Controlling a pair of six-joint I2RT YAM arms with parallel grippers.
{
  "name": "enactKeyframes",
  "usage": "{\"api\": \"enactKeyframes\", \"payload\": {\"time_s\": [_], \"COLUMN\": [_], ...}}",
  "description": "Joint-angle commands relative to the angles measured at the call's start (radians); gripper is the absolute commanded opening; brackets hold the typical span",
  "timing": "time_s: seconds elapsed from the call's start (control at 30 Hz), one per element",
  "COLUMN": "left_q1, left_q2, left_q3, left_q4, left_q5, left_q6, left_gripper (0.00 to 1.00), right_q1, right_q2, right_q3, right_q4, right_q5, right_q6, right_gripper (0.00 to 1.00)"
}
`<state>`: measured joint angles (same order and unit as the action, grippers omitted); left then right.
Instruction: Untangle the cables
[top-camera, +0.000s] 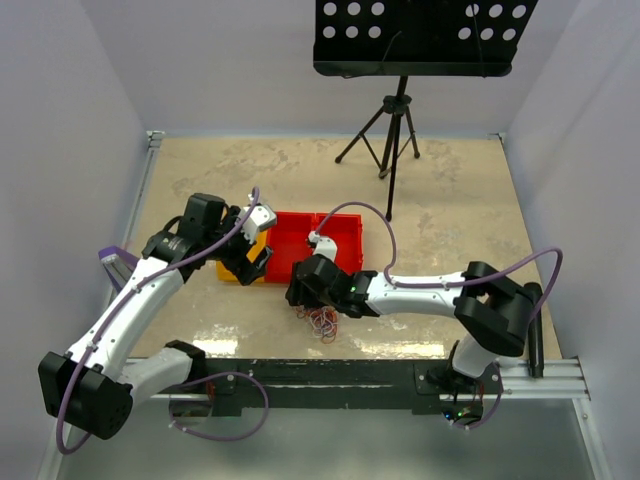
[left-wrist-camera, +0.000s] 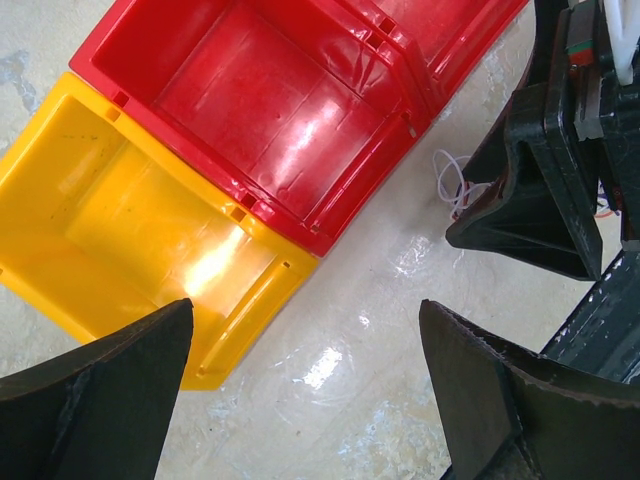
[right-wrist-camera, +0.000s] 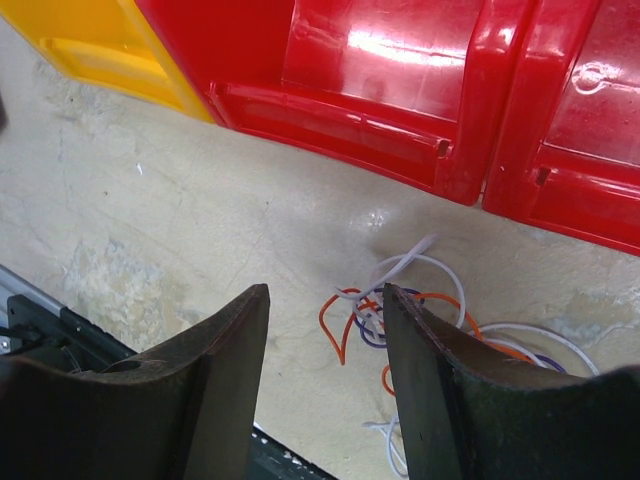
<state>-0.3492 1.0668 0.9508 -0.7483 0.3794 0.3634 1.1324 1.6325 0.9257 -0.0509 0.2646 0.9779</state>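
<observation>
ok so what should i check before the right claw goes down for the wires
1. Right claw open: ok, jaws apart, nothing clamped.
2. Cables centred under it: not ok, only a few loops lie in the gap; the rest runs off past one finger.
3. Cables away from the red bin: ok, they lie on bare table in front of it.
4. Strands separate: not ok, white, orange and purple loops cross.
5. Left claw open and empty: ok, over the table beside the yellow bin.
6. Right claw touching the wires: cannot tell.
</observation>
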Motion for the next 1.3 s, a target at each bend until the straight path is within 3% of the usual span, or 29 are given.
{"api": "enactKeyframes", "payload": {"time_s": [0.0, 0.2, 0.47, 0.77, 1.03, 1.27], "left_q1": [0.001, 0.001, 0.001, 0.001, 0.003, 0.004], "left_q2": [-0.019, -0.025, -0.028, -0.071, -0.108, -0.258], "left_q3": [0.002, -0.006, -0.010, 0.035, 0.043, -0.024], "left_q4": [0.024, 0.024, 0.030, 0.084, 0.023, 0.073], "left_q5": [-0.007, -0.025, -0.033, -0.071, 0.130, 0.344], "left_q6": [0.016, 0.017, 0.019, -0.047, -0.038, 0.000], "left_gripper": [1.00, 1.00, 1.00, 1.00, 1.00, 1.00], "right_q1": [0.004, 0.006, 0.012, 0.087, 0.101, 0.101], "right_q2": [0.023, 0.069, 0.034, -0.141, -0.266, -0.295], "right_q3": [0.041, 0.055, 0.039, 0.120, 0.185, 0.211], "right_q4": [0.043, 0.080, 0.103, 0.056, -0.012, -0.009], "right_q5": [0.028, 0.024, 0.042, 0.160, 0.202, 0.185], "right_q6": [0.041, 0.056, 0.056, -0.022, -0.059, -0.065], "right_gripper": [0.53, 0.39, 0.01, 0.00, 0.00, 0.00]}}
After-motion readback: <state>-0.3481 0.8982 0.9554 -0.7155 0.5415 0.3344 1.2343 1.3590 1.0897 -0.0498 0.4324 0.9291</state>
